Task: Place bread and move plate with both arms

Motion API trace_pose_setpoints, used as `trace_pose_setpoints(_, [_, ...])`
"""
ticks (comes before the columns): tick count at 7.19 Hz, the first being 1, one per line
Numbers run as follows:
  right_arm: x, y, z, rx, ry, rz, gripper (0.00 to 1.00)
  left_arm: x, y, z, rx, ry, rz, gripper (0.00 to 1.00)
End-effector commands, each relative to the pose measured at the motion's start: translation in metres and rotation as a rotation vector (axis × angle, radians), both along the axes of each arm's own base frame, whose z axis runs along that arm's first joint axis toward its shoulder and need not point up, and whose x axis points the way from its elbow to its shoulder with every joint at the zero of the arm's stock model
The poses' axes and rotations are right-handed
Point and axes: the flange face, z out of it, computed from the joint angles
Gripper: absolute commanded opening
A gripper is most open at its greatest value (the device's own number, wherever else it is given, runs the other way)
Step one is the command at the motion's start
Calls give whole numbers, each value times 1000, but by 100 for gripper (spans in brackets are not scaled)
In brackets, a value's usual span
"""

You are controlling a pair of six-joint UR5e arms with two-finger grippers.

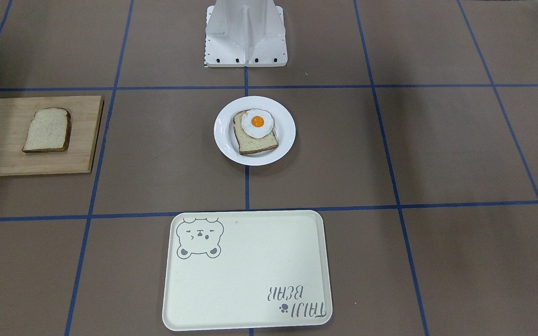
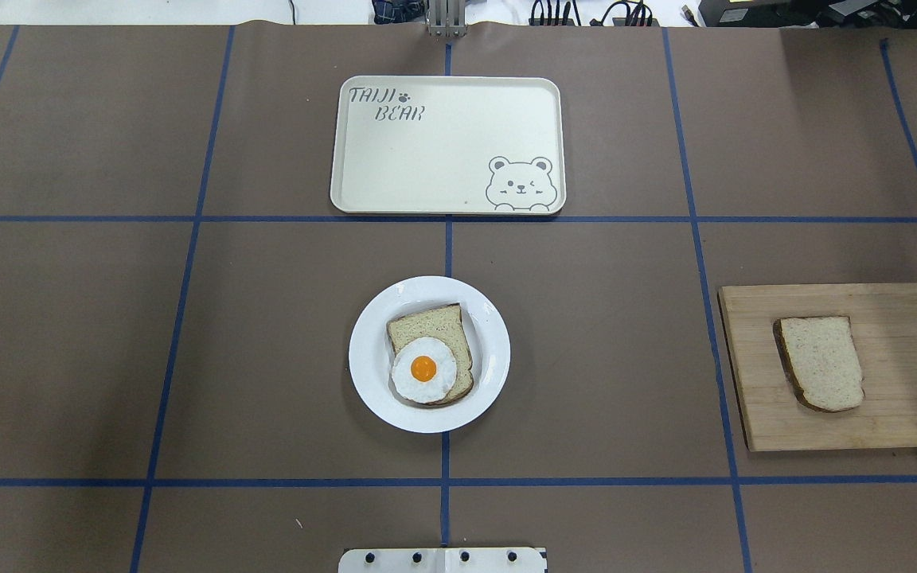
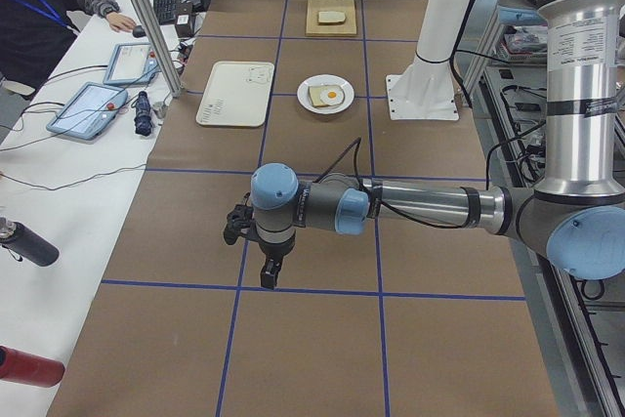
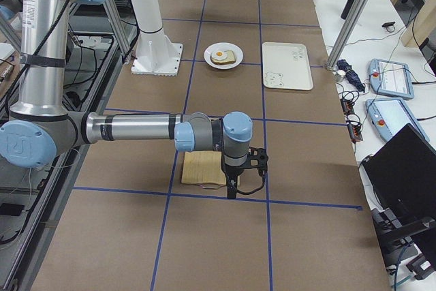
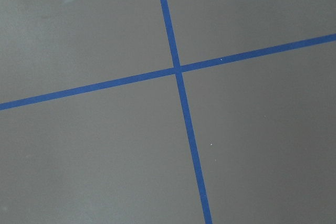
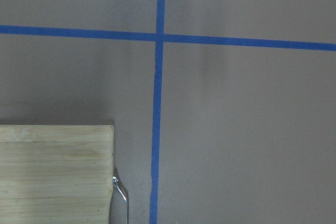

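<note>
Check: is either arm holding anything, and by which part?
Nothing visibly held: bread lies free on the board, plate on the table; left gripper and right gripper touch neither.

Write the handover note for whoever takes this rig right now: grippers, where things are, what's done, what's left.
Left gripper: above bare table, far from the job's things; open or shut cannot be told.
Right gripper: above the table by the cutting board; open or shut cannot be told.
Bread: flat on the cutting board, on the robot's right.
Plate: at table centre, holding the egg-topped slice. Tray lies beyond it.
Done: nothing visible.
Left: place the bread, then move the plate with both arms, probably to the tray.
</note>
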Motion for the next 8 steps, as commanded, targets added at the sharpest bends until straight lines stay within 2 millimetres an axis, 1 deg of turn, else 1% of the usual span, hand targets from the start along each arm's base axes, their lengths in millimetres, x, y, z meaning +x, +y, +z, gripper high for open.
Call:
trace_pose_setpoints(1, [0, -1, -1, 2, 0, 0, 100, -1, 0, -4, 10, 0, -1, 99])
trace_pose_setpoints(3, [0, -2, -15, 31, -3, -1, 100, -1, -2, -5, 20, -7, -1, 99])
trace_pose_setpoints(4, [0, -4, -20, 43, -2, 0, 100, -1, -9, -13, 36, -8, -3, 99])
trace_pose_setpoints(5, [-1, -17, -41, 89, -5, 2, 100, -1, -17, -34, 79, -4, -4, 99])
trace_pose_setpoints(6, [-2, -39, -63, 169, -3, 3, 100, 0, -33, -61, 136, 0, -5, 99])
trace_pose_setpoints(7, [-3, -51, -63, 221, -3, 6, 100, 1, -62, -89, 199, 0, -7, 99])
trace_pose_setpoints(8, [-3, -44, -56, 250, -13, 2, 100, -1, -63, -91, 212, 8, -7, 99])
